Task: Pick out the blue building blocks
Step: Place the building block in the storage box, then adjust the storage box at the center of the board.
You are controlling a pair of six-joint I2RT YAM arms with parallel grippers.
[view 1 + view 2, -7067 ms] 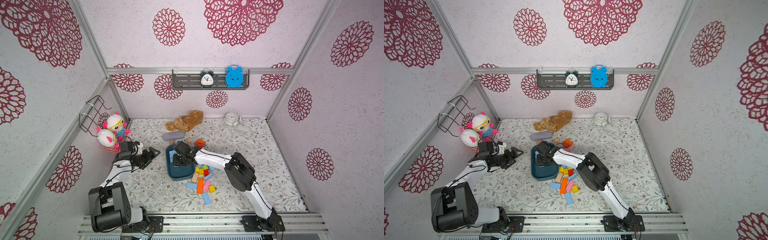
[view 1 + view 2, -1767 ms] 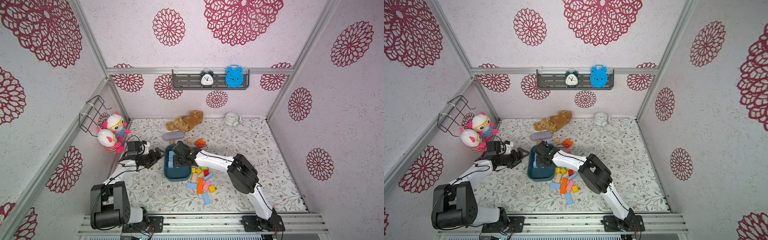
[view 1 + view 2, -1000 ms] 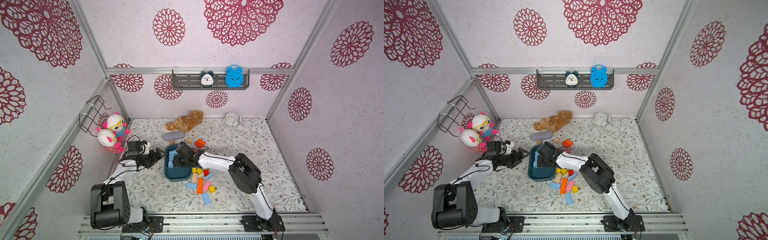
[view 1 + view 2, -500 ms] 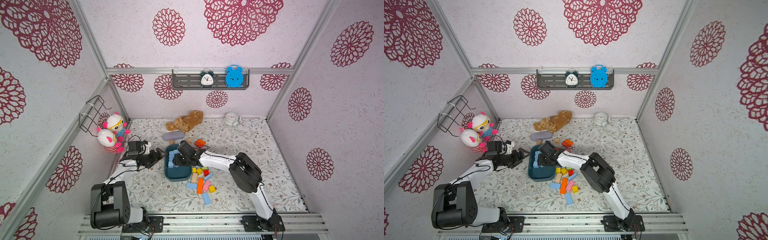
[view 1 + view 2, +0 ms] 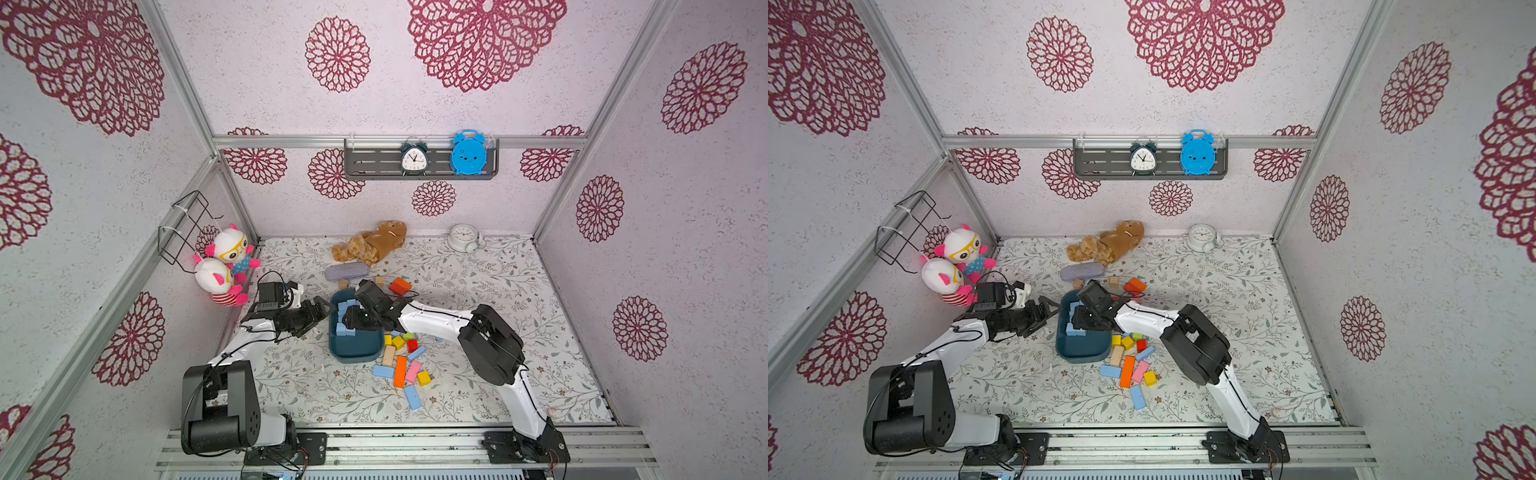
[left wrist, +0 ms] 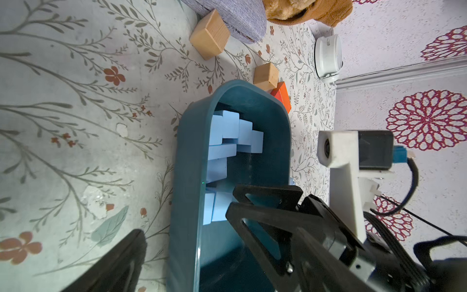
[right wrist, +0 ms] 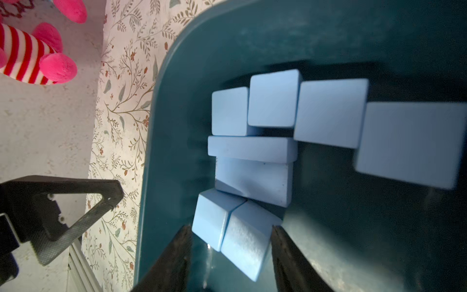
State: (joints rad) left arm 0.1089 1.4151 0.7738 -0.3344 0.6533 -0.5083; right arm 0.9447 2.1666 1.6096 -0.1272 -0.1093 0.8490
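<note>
Blue building blocks (image 7: 252,174): the greater part lie in the dark teal tray (image 5: 357,351), packed toward its far end and left wall. The tray stands left of centre on the tabletop (image 5: 478,291). At least three loose blue blocks (image 5: 383,371) remain outside it, on the tabletop off the tray's near right corner, mixed with an orange bar (image 5: 400,372) and other coloured pieces.

Changes noted:
- **Loose pile:** it has altered only slightly over the last seven seconds, and no block has left it.
- **Tray:** it has shifted slightly toward the left arm.
- **Left arm:** the left gripper (image 6: 185,220) has advanced from a stand-off to the tray's left wall and now straddles it. Its jaws are wide open, one finger outside above the tabletop and one over the interior, and neither is seen to press the wall.
- **Right arm:** the right gripper (image 7: 231,230) has stayed inside the tray throughout. Its jaws stand half-closed about a pair of blue cubes (image 7: 209,217), one of them tilted. The fingertips appear to touch both outer faces (whether they clamp or merely bracket cannot be told).

Assessment: this interval went to steadying the tray and ordering its contents, not to collection. The task is well advanced but incomplete. The outstanding blocks lie open from above.
</note>
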